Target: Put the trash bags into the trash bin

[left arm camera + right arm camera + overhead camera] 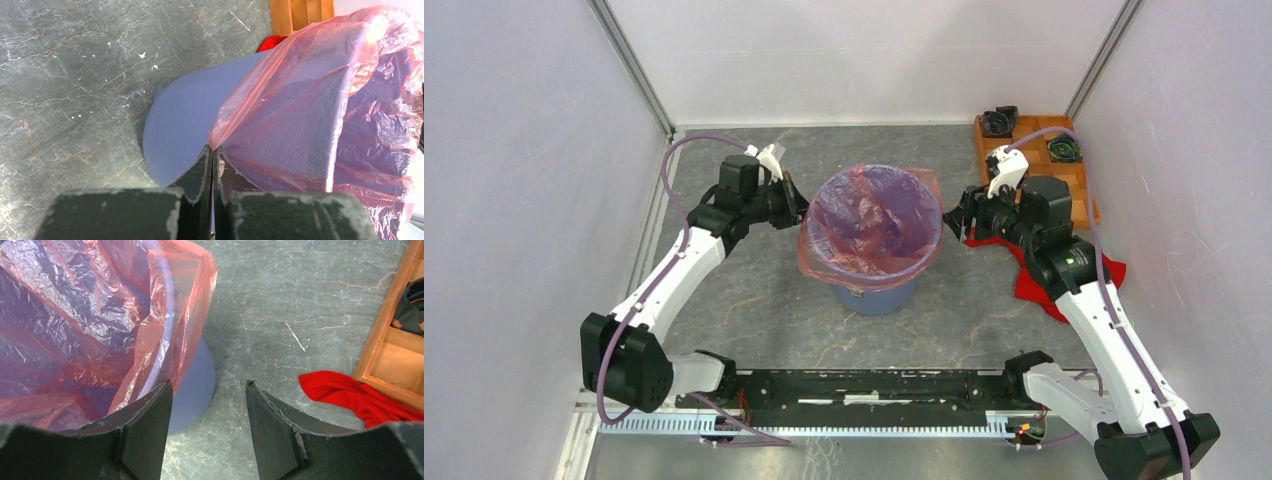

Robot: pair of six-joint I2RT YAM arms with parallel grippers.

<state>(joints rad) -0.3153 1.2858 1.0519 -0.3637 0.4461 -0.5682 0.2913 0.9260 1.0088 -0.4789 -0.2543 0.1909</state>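
Okay, crinkly translucent pink trash bag [874, 215] lines round blue bin [876, 296]; left gripper [212, 151] jaws pinch its film edge; right gripper [207, 386] jaws spread.

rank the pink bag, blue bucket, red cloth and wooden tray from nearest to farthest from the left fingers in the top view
1. pink bag: pinched in the left fingers, at the bucket's left rim.
2. blue bucket: just right of them.
3. red cloth and wooden tray: both beyond the bucket on the right, too close to call.
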